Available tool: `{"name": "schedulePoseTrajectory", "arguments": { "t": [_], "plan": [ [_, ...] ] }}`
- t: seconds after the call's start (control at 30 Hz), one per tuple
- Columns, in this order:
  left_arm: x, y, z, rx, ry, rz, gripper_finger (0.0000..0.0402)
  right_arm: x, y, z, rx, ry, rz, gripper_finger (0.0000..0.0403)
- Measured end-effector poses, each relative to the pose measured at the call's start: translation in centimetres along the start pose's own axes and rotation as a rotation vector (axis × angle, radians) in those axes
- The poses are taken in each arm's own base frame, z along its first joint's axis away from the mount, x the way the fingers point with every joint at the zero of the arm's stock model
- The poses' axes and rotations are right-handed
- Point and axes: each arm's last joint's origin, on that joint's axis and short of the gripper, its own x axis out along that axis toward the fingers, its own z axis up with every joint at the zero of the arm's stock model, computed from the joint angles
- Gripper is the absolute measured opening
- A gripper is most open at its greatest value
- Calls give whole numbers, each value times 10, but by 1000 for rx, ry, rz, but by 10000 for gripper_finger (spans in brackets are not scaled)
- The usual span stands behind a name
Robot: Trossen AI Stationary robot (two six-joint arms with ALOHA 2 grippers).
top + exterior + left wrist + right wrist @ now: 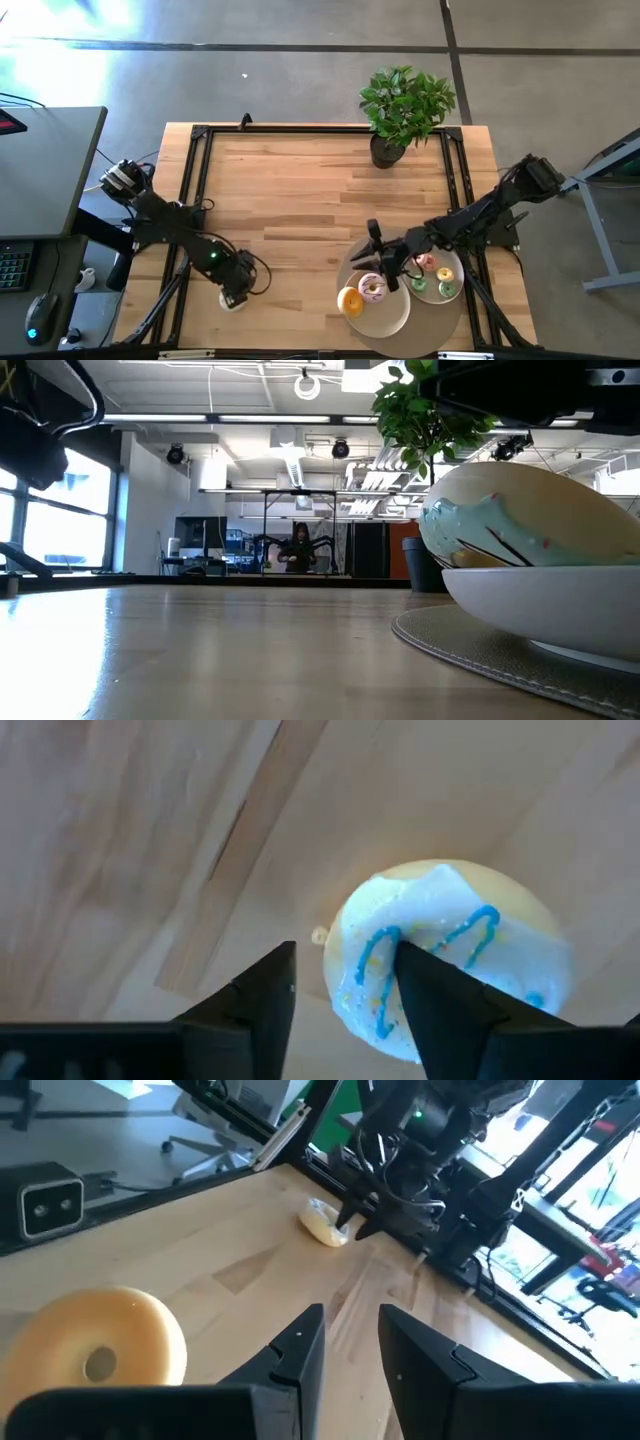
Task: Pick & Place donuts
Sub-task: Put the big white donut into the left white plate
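A white-iced donut with blue drizzle [455, 955] lies flat on the wooden table near its front left, and also shows in the high view [233, 301]. My left gripper [340, 1000] is open and points down at it, one finger on bare table and the other [440, 1010] over the donut's iced edge. My right gripper [350, 1350] is open and empty, above the large beige plate [385, 318]. That plate holds a yellow donut [350, 301] and a pink-and-white donut [372, 290]. A smaller plate [437, 297] holds several more donuts. My left gripper has one finger [440, 1010] over the iced rim of the white donut [375, 955], coming from above. I cannot tell whether it touches. The donut lies flat on the table.
A potted plant [405, 110] stands at the table's far right. A black frame [200, 160] runs along the table's edges. The plates sit on a round grey mat [470, 640]. Bare wood lies across the table's middle and far left.
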Motion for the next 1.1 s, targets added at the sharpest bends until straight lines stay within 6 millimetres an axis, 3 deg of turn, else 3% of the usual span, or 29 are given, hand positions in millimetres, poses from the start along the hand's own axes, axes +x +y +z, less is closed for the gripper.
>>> {"name": "schedulePoseTrajectory", "arguments": {
  "t": [0.27,0.4,0.6,0.73,0.9,1.1],
  "plan": [
    [5,-6,4,130,-70,-96,77,1,-5,-2,97,-2,-2,109],
    [-5,-18,19,170,-143,-204,12,1,-5,-2,96,-13,21,140],
    [-39,-31,54,279,-293,-285,27,1,-4,-1,12,-33,55,190],
    [-70,-32,91,391,-478,-350,11,1,-4,1,-77,-54,50,201],
    [-108,-23,138,375,-672,-537,5,1,-4,1,-139,-54,44,202],
    [-102,-7,173,362,-608,-700,7,1,-9,4,-321,-56,-49,202]
  ]
}}
